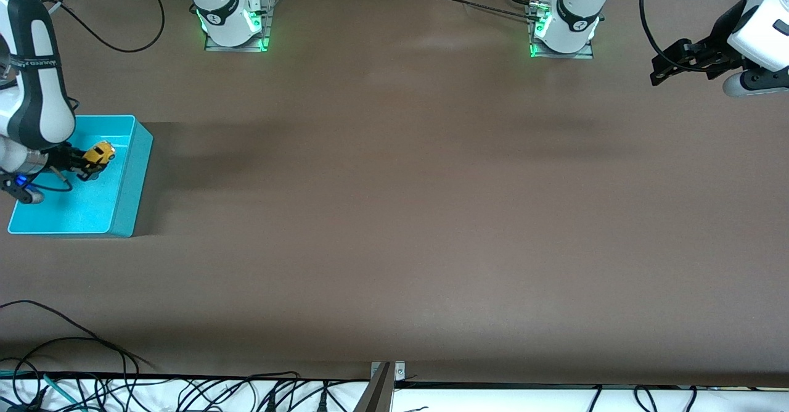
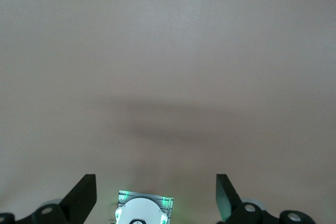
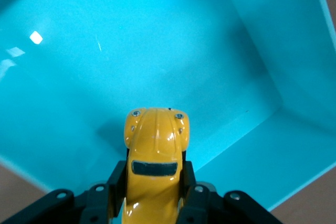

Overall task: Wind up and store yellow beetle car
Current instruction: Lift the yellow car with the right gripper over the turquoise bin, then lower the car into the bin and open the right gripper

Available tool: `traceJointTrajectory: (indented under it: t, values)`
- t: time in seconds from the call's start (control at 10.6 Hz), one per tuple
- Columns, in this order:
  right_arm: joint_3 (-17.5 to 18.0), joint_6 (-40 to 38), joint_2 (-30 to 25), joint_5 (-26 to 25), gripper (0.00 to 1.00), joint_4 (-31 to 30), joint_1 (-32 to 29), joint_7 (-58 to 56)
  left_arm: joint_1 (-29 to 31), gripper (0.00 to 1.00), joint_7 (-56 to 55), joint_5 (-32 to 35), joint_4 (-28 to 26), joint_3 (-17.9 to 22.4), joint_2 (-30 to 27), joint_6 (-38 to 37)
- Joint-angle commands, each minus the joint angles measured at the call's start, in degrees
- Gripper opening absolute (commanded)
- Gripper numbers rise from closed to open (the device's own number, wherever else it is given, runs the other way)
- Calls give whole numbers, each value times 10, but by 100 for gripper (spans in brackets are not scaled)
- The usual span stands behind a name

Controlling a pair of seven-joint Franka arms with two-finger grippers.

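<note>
At the right arm's end of the brown worktop [image 1: 394, 214], the right gripper [image 1: 83, 162] hangs over the open turquoise bin [image 1: 126, 202], its fingers [image 3: 116, 182] clamped on the yellow beetle car [image 1: 99, 153]. The car sits between the two fingers, one pressed to each flank, its rounded nose jutting past the fingertips above the bin's floor. At the other end, the left gripper [image 1: 669, 66] waits in the air over bare worktop, fingers [image 2: 84, 195] spread wide, with nothing between them.

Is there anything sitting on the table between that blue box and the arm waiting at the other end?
Nothing: the front view shows bare brown table from the turquoise bin to the waiting left gripper.
</note>
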Motion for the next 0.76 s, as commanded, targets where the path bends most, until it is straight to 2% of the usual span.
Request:
traceJointTrajectory:
  t: [0.0,0.09,0.28,0.57,0.66]
  values:
    - [-27,30,-16,4,5,-33,-26,-126,0,100,2,2,20,2,12,-2]
    - [-26,37,-7,5,5,-35,-43,-163,3,100,2,5,20,2,12,-2]
    - [-25,89,19,6,19,-37,-69,-236,-1,100,2,20,21,1,12,-2]
    - [-1,114,39,63,19,-36,-72,-246,-3,100,2,22,39,0,19,0]
    - [5,119,41,64,26,-35,-72,-245,-2,100,2,30,39,0,19,0]
